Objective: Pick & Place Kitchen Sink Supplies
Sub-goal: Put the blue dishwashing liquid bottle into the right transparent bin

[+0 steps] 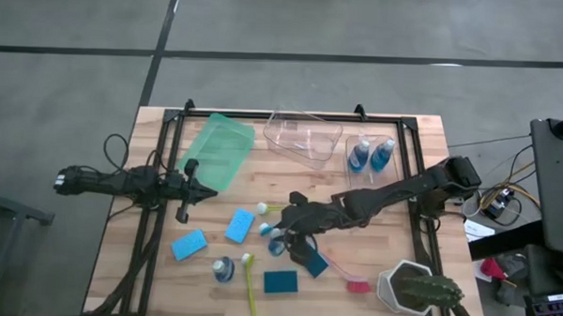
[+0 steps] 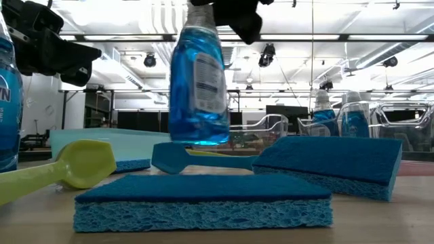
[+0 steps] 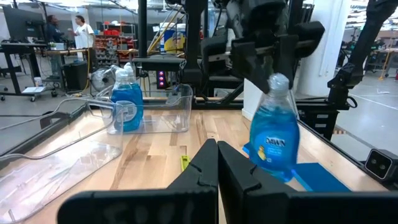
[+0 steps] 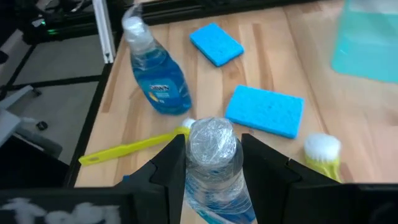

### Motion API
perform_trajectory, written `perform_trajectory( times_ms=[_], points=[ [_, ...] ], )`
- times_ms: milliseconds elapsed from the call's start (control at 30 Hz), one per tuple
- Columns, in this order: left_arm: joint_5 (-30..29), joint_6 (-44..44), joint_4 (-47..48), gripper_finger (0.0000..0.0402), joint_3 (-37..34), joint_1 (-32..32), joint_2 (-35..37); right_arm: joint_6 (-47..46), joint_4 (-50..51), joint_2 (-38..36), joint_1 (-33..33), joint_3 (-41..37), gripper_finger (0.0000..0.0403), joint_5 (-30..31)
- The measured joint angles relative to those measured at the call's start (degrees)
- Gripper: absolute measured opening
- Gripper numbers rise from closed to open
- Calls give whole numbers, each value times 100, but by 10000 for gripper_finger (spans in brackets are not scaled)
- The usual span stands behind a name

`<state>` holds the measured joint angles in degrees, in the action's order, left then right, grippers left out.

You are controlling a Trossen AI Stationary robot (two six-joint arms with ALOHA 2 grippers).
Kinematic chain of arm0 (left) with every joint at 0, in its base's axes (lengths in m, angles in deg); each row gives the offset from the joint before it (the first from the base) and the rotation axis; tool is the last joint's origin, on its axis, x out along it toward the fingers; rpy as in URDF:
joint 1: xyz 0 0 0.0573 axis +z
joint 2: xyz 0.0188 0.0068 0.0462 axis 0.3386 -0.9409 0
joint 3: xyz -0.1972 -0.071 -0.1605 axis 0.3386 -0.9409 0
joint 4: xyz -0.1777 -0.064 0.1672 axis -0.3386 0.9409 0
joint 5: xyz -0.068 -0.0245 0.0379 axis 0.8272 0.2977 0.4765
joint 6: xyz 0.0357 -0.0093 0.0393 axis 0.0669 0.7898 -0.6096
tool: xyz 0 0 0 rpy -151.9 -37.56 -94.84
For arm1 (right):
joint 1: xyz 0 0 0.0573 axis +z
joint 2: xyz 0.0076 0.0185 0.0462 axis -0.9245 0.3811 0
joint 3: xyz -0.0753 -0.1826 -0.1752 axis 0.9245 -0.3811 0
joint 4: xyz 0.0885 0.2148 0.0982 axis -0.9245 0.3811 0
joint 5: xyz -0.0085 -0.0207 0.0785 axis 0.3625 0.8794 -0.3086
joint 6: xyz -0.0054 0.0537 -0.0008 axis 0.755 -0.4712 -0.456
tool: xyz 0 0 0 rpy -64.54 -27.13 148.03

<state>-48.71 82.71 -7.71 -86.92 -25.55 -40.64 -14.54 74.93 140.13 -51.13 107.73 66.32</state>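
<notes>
My right gripper (image 1: 284,233) reaches in from the table's right to its middle and is shut on a small blue-liquid bottle (image 2: 198,81). A second bottle (image 1: 224,269) stands near the front, beside a yellow-green brush (image 1: 250,286). Two more bottles (image 1: 370,155) stand in a clear bin at the far right. Light-blue sponges (image 1: 189,244) (image 1: 240,225) and teal sponges (image 1: 280,281) (image 1: 312,262) lie flat on the wood. A red brush (image 1: 350,279) lies by the cactus. My left gripper (image 1: 187,194) waits shut at the left, next to the green bin. My right gripper pinches the bottle's pale cap (image 4: 211,140) and neck between its two fingers (image 4: 171,163), coming from above. The bottle's body hangs below the fingers, slightly tilted. In the low view it looks lifted clear of the table.
A green bin (image 1: 216,151) and a clear bin (image 1: 304,135) sit along the far side. A white-potted cactus (image 1: 418,289) stands at the near right corner. A white-headed brush (image 4: 322,150) lies close to the right gripper. Bare wood shows at the table's far left.
</notes>
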Motion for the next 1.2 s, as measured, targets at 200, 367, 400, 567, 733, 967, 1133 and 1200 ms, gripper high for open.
perform_trajectory(
  times_ms=[200, 367, 400, 567, 733, 967, 1133, 1200],
  points=[
    [0, -2, 0, 0, 0, 0, 0, 18, 144, -280, -4, 0, 126, 125],
    [0, -1, -1, 0, 0, -1, 0, 40, 173, -524, 14, -9, 126, 123],
    [0, 0, 0, 0, 0, 0, 0, 26, 220, -583, 15, -9, 126, 126],
    [0, -2, 0, 0, 0, 0, 0, -180, 752, -901, 17, -16, 126, 596],
    [0, -2, -2, 0, 0, -1, 0, -315, 1212, -1176, 31, -37, 127, 1097],
    [0, -2, -2, 0, 0, 0, -2, -332, 1534, -1548, 152, -62, 125, 1414],
    [0, -1, -2, 0, 0, -1, -4, -517, 1939, -1806, 267, -85, 124, 1999],
    [0, -2, -2, 0, 0, -2, -4, -708, 2183, -1906, 310, -87, 124, 2198]
  ],
)
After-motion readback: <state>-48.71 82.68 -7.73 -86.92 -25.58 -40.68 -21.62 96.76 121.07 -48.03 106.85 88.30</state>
